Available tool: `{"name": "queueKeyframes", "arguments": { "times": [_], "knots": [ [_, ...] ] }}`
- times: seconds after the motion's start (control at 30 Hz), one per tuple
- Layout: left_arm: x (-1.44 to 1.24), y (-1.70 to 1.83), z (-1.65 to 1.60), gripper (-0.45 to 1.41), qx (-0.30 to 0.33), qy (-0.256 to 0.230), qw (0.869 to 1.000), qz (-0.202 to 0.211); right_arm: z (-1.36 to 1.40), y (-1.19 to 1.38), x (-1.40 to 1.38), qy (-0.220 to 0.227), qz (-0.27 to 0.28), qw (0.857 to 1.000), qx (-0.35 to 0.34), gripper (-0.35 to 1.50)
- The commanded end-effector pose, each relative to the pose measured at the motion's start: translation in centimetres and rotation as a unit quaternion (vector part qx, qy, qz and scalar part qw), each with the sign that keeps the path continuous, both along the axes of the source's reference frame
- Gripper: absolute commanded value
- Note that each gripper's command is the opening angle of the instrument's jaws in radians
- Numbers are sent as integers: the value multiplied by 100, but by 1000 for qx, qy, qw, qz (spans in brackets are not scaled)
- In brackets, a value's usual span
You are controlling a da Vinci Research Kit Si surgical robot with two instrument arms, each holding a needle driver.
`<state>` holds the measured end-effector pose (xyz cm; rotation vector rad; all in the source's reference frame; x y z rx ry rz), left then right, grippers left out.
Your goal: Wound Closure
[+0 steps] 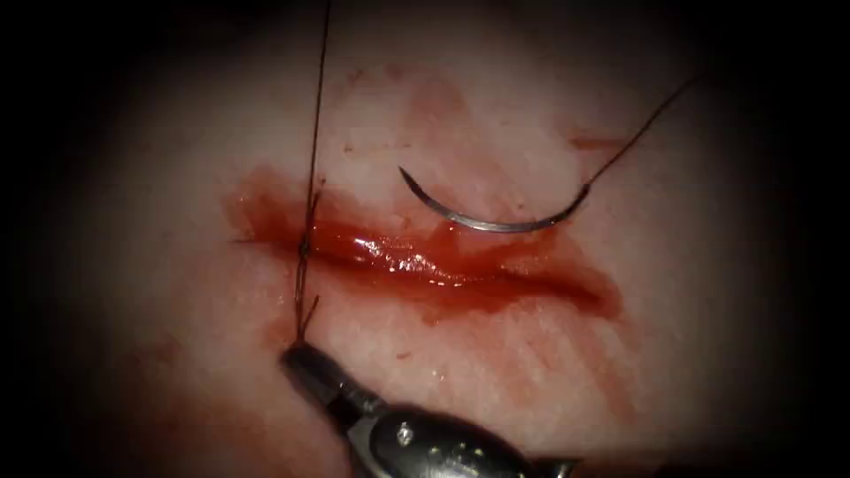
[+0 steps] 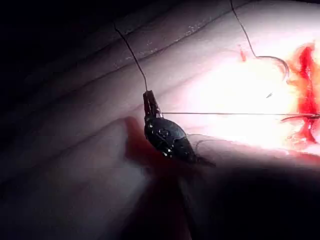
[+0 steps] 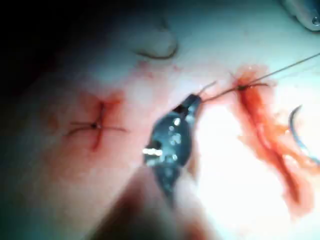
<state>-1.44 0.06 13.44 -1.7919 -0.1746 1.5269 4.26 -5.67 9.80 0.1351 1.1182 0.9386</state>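
Note:
The cut [image 1: 443, 261] runs across the tissue, wet with red fluid. At its left end sits a knotted stitch [image 1: 305, 250]. The curved needle [image 1: 491, 221] lies free on the tissue just beyond the cut's middle, not in the tissue and held by no tool. Thread [image 1: 642, 128] trails from its right end. My right tool [image 1: 297, 358] is on the near side at the left end, jaws shut on the short thread tail [image 1: 305, 320]. My left tool [image 2: 149, 97] is shut on the long thread [image 2: 235, 114], which runs taut to the stitch.
A second small cut with a finished cross stitch [image 3: 95, 126] lies beside the main one. Taut thread [image 1: 317, 106] rises from the knot out of the endoscope view. Red fluid stains the tissue [image 1: 567, 354] around the cut.

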Motion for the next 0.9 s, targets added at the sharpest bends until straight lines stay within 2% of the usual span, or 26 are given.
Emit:
{"name": "queueKeyframes", "arguments": {
  "times": [0.03, 0.3, 0.33, 0.37, 0.4, 0.43, 0.57, 0.6, 0.67, 0.77, 0.8, 0.87, 0.9],
  "knots": [
    [-5, 2, 7, -45, 0, 0, 1000, -1, 4, -4, 7, 1, 0, 1000, 0, -35],
    [-6, -15, -6, -45, -3, -13, 1000, 18, -7, 14, 18, 16, -42, 999, -28, -35],
    [-6, -22, -18, -45, -1, -21, 999, 29, -18, 22, 16, 3, -39, 998, -45, -1],
    [-6, -22, -18, -45, -1, -21, 999, 29, -18, 22, 16, 3, -39, 998, -45, -1],
    [-6, -24, -25, -45, 1, -24, 999, 33, -22, 26, 14, -3, -40, 998, -54, 14],
    [-2, -30, -50, -45, 4, -32, 999, 39, -33, 32, 7, -9, -51, 996, -75, 69],
    [3, -34, -75, -45, -3, -33, 999, 42, -40, 36, -5, -17, -64, 995, -76, 83],
    [6, -40, -90, -45, -5, -34, 998, 44, -46, 41, -13, -20, -69, 995, -73, 94],
    [9, -47, -110, -45, -10, -35, 998, 45, -57, 55, -28, -17, -70, 995, -65, 103],
    [10, -50, -121, -45, -11, -35, 998, 47, -66, 69, -39, -13, -72, 996, -59, 103],
    [11, -52, -133, -45, -13, -37, 998, 49, -73, 86, -49, -10, -73, 996, -51, 103],
    [12, -53, -138, -45, -14, -37, 998, 51, -75, 94, -52, -9, -70, 996, -49, 103],
    [13, -55, -150, -45, -15, -38, 998, 54, -76, 110, -58, -10, -65, 997, -44, 103]
  ]
}}
